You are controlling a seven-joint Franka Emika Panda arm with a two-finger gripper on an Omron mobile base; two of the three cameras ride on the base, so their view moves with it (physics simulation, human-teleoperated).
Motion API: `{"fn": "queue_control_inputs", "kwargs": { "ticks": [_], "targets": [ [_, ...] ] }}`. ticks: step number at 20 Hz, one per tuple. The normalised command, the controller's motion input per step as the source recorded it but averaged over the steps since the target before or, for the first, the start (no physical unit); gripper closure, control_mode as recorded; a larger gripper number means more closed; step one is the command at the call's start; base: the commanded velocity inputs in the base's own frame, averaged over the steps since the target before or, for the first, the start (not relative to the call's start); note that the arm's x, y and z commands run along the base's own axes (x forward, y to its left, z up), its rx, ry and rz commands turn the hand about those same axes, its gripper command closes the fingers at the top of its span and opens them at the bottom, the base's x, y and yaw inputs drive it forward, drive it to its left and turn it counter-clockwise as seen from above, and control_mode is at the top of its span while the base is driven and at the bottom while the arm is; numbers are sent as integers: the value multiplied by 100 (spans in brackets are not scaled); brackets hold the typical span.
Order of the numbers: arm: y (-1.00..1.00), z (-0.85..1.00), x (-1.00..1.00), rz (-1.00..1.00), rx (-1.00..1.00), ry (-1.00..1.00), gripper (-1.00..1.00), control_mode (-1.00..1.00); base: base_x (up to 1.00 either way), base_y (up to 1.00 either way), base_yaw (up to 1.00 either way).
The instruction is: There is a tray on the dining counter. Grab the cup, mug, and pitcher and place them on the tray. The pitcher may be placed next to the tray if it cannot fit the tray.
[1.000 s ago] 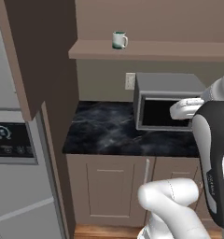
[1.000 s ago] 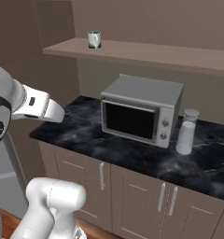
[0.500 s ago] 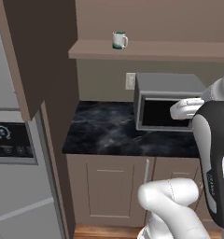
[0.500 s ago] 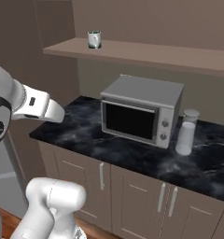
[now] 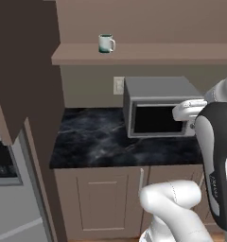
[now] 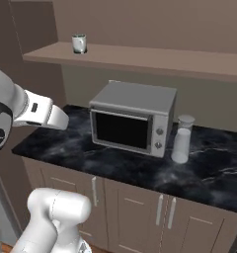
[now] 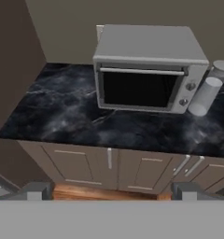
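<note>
- Gripper (image 7: pixel 112 190) sat at the bottom of the hand view, its two dark finger tips (image 7: pixel 37 190) standing far apart near the lower left and lower right corners; jaws fully spread, nothing between them, nothing held.
- Mug (image 5: pixel 105 43), white with a dark teal lower band, stood upright on the brown wall shelf (image 5: pixel 148 53) in the upper left of the left base view, handle turned toward frame right; in the right base view it showed in the upper left, near the shelf's left end.
- Grey microwave (image 6: pixel 132 116) stood on the black marble worktop (image 6: pixel 81 148) at centre frame in the right base view, dark door facing the camera, knobs on its right side.
- Pitcher (image 6: pixel 181 139), pale grey, upright, stood just beside the microwave's right side in the right base view, at right of centre; in the hand view it appeared tilted in the upper right.
- Beige cabinets (image 7: pixel 109 163) ran below the worktop, across the lower part of the hand view.
- White outlet plate (image 5: pixel 118 85) on the wall, just left of the microwave in the left base view.
</note>
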Motion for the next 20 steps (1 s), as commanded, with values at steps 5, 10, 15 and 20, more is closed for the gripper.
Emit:
{"fn": "queue_control_inputs", "kwargs": {
  "ticks": [5, 10, 15, 20],
  "targets": [
    [0, 0, 0, 0, 0, 0, -100, 100, 39, -16, -23],
    [0, 0, 0, 0, 0, 0, -100, 100, 42, -20, -10],
    [0, 0, 0, 0, 0, 0, -100, 100, 35, -27, -1],
    [0, 0, 0, 0, 0, 0, -100, 100, 14, -24, 0]
  ]
}}
